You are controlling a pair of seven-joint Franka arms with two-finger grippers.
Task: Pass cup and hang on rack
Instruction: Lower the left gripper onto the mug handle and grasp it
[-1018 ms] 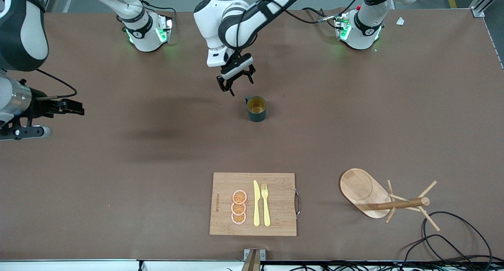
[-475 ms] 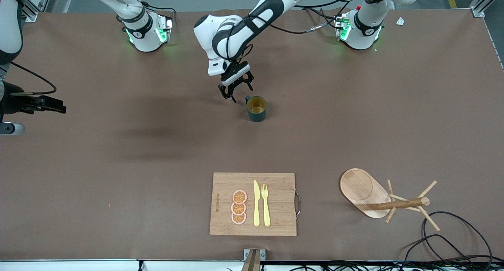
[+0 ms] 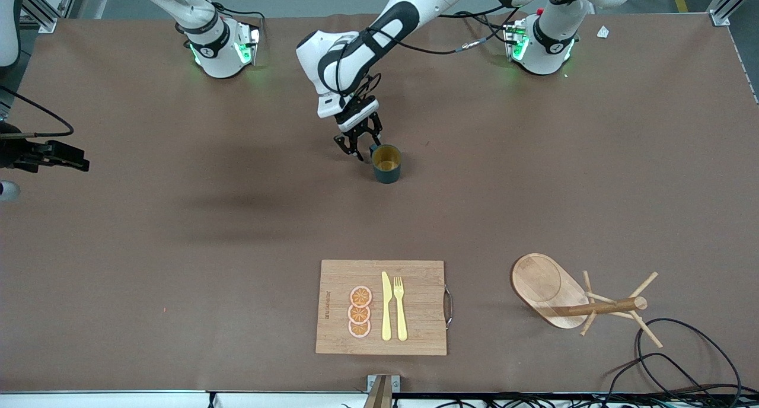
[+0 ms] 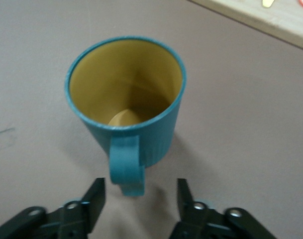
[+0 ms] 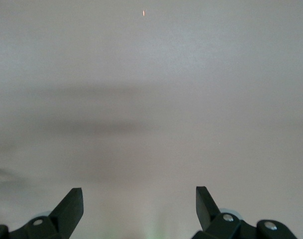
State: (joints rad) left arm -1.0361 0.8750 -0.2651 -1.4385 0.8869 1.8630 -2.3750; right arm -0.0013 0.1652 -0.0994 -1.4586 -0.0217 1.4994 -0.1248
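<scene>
The cup (image 3: 386, 163), dark teal with a mustard-yellow inside, stands upright on the table's middle. In the left wrist view the cup (image 4: 125, 97) turns its loop handle (image 4: 126, 167) toward me. My left gripper (image 3: 360, 147) is open and low beside the cup on the handle side. In the left wrist view the left gripper (image 4: 141, 191) has the handle's end between its open fingers, not touching. The bamboo rack (image 3: 548, 289) is nearer the front camera, toward the left arm's end. My right gripper (image 3: 71, 159) is open and empty over bare table at the right arm's end (image 5: 139, 196).
A wooden cutting board (image 3: 415, 337) with orange slices (image 3: 360, 312), a yellow knife and a fork lies near the front edge. Black cables (image 3: 682, 360) loop on the table next to the rack.
My left gripper has come down and moved up to the cup's handle. My right gripper has drawn back toward the right arm's end of the table.
</scene>
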